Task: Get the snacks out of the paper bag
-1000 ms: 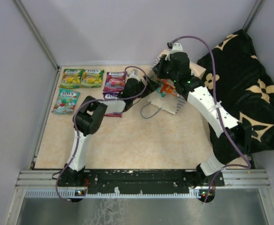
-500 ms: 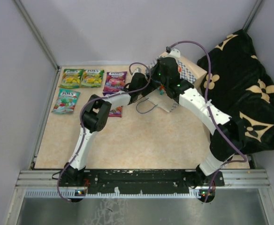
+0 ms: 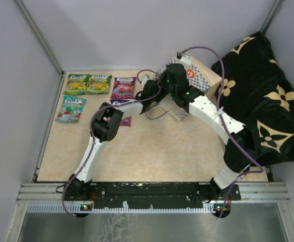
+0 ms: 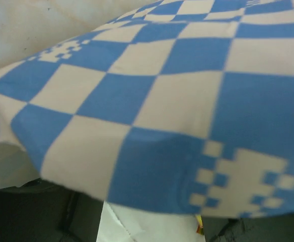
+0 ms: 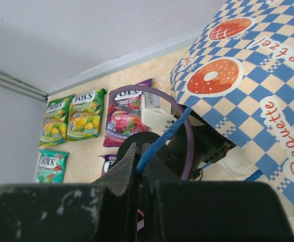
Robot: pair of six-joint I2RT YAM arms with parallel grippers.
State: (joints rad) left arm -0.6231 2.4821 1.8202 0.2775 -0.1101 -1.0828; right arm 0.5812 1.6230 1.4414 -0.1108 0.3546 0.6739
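Handle [image 5: 162, 137] sits clamped in the right gripper [image 5: 139, 161]. Left gripper [image 3: 151, 91] meets the bag [image 3: 202, 75] mouth; its jaws are open; cannot tell whether they are moving.

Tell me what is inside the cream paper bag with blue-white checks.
Left arm reaches into the checked paper bag. Inside, only a tiny yellow-red sliver shows; paper covers the rest.

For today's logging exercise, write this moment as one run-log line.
right hand: shut on cord handle of paper bag | left hand: at bag opening | snacks: five pouches lying outside bag
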